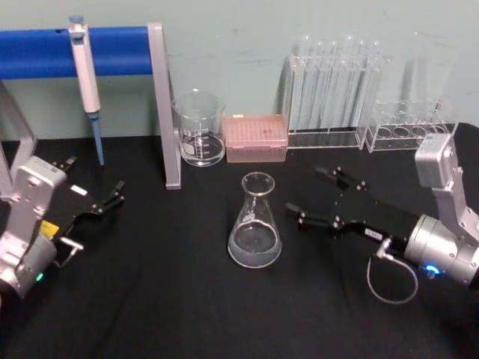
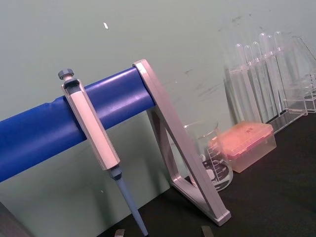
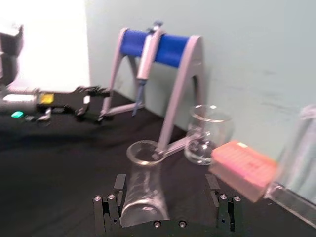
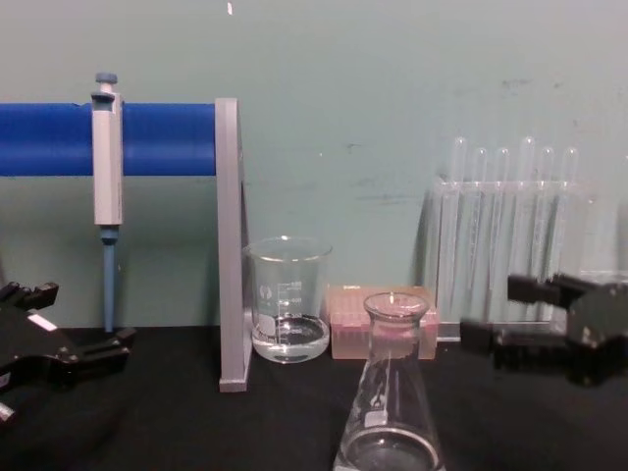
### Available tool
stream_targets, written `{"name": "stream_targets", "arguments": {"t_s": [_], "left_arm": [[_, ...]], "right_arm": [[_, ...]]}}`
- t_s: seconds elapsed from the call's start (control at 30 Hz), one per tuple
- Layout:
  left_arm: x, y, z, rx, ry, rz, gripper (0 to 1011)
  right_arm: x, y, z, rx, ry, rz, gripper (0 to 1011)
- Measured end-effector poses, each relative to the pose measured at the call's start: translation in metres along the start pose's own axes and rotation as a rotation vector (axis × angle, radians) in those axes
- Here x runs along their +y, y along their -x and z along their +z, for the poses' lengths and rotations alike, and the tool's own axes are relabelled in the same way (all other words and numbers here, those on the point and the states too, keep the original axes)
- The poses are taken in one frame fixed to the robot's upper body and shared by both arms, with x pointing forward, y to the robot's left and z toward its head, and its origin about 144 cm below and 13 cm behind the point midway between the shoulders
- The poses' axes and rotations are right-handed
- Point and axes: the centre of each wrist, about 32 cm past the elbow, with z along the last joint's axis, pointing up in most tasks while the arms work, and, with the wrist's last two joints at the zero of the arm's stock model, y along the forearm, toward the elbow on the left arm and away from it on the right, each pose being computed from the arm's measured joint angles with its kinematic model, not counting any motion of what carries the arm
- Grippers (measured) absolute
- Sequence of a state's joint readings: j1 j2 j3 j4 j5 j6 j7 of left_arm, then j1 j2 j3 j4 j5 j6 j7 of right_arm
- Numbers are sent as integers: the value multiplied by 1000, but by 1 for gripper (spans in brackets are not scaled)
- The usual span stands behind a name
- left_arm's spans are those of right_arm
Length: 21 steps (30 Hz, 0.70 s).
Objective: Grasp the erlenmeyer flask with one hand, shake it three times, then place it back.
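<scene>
Standing upright on the black table (image 1: 150, 299), the erlenmeyer flask (image 1: 255, 223) is ungrasped; the right gripper (image 1: 327, 200) waits beside it, fingers spread, empty. Grasping, three shakes and replacing all remain, seemingly; the left gripper (image 1: 101, 203) sits parked apart, apparently parted, empty.

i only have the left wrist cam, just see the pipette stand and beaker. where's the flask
Observer: The erlenmeyer flask stands upright mid-table, in front of the pink box.
Operator: is a gripper on it
Observer: No. The right gripper is open beside it, on the robot's right, not touching.
Operator: and my left one
Observer: The left gripper sits far off at the table's left side, near the stand.
</scene>
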<state>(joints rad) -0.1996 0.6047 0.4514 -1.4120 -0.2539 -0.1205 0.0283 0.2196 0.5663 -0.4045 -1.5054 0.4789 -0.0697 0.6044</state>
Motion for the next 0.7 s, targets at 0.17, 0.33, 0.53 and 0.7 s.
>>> {"name": "stream_targets", "arguments": {"t_s": [0.17,0.33,0.53,0.7], "left_arm": [[0,0,0,0,0,0,1001],[0,0,0,0,0,0,1001],[0,0,0,0,0,0,1001],[0,0,0,0,0,0,1001]], "right_arm": [[7,2,3,23,-44,-93,1000],[16,7,5,57,-89,-226,1000],[29,12,4,92,-112,-366,1000],[43,15,0,117,-97,-465,1000]]}}
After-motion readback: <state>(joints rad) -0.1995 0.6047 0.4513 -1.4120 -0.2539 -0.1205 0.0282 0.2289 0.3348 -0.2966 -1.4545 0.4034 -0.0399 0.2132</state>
